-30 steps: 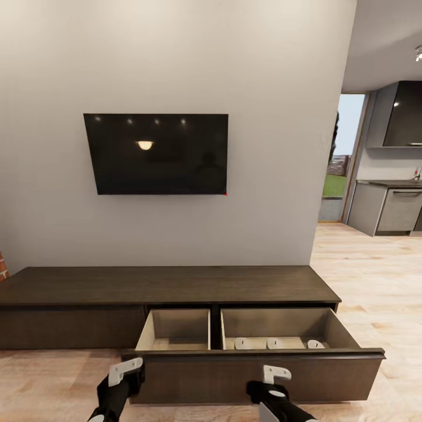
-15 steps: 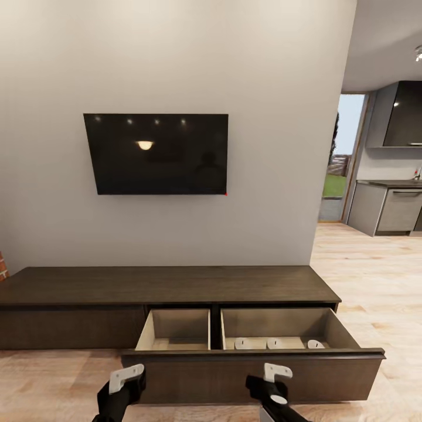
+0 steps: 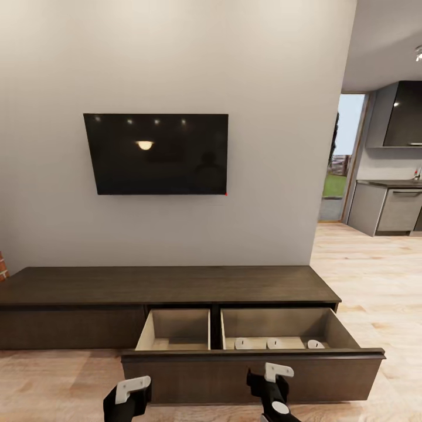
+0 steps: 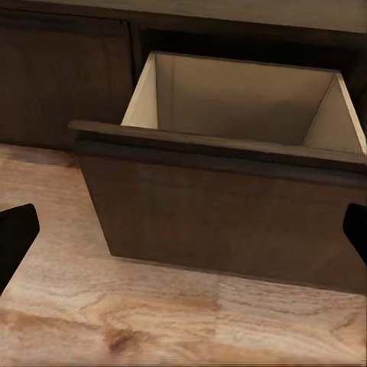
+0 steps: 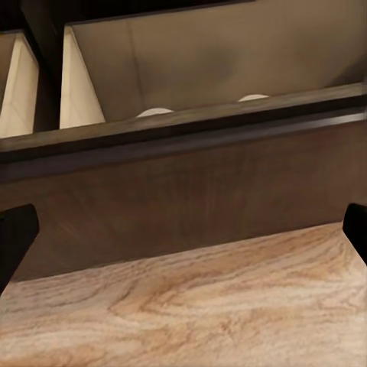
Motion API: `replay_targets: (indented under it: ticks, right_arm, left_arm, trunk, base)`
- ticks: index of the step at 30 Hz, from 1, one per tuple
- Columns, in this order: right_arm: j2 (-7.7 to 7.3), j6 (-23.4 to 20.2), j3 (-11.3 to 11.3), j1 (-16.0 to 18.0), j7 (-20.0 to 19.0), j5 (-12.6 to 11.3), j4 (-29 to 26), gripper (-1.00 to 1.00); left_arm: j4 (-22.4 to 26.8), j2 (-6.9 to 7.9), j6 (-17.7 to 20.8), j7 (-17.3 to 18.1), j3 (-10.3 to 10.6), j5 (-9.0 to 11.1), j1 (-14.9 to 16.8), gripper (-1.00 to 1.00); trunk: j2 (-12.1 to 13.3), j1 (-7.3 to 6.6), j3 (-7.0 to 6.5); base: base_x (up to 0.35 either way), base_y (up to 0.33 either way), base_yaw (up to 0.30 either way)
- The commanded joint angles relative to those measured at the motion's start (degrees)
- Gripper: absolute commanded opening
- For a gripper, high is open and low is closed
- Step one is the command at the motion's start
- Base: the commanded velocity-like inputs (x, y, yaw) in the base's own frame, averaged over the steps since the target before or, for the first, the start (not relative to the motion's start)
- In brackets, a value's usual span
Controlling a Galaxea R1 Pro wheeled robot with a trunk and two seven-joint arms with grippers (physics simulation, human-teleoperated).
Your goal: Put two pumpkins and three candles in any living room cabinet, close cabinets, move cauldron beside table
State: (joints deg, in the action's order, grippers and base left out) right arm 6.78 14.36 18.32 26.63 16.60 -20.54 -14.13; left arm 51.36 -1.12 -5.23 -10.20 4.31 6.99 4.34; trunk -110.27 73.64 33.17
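- The candles (image 3: 275, 343) lie in a row of three on the floor of the right-hand compartment of the open drawer, in the lower middle of the head view; we see only their white tops above the drawer front.
- In the right wrist view two of those pale tops (image 5: 156, 112) peek over the drawer's dark front edge, in the upper middle of the frame.
- The cabinet (image 3: 170, 284) runs along the wall across the lower half of the head view, its wide drawer front (image 3: 252, 375) pulled out toward us, with two beige compartments behind it; the left compartment (image 4: 237, 95) looks bare in the left wrist view.
- Our right fingers (image 3: 278, 370) sit at the bottom of the head view, just in front of the drawer front and below the candles, apart from them with the front panel between.
- Our left fingers (image 3: 133, 387) sit at the lower left of the drawer front, well apart from the candles.
- Both wrist views show dark fingertips (image 4: 15, 233) (image 5: 14, 229) at opposite frame edges, so each pair is spread wide and grips nothing.
- A dark television (image 3: 156, 153) hangs on the wall above the cabinet, and a kitchen (image 3: 398, 176) shows at the right edge, over pale wooden floor (image 3: 375, 275).
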Motion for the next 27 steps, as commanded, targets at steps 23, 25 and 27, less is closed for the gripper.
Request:
replay_targets:
  ticks: [23,25,27]
  right_arm:
    - [0.07,0.3,0.6,0.0,0.3,-0.6,0.2,1.00]
    - [0.07,0.3,0.6,0.0,0.3,-0.6,0.2,1.00]
    - [0.07,0.4,0.7,0.0,0.3,-0.6,0.2,1.00]
  left_arm:
    - [-5.2,-0.01,-6.2,-0.3,1.8,0.5,0.1,1.00]
    - [-6.4,-0.02,-8.1,-0.3,2.0,0.5,0.1,1.00]
    - [-6.8,-0.02,-9.8,-0.3,2.0,0.5,0.1,1.00]
  trunk:
    - [0.0,-0.01,0.06]
    - [0.0,-0.01,0.06]
    - [0.0,-0.01,0.06]
  base:
    - [0.000,0.000,0.000]
    - [0.000,0.000,0.000]
    - [0.000,0.000,0.000]
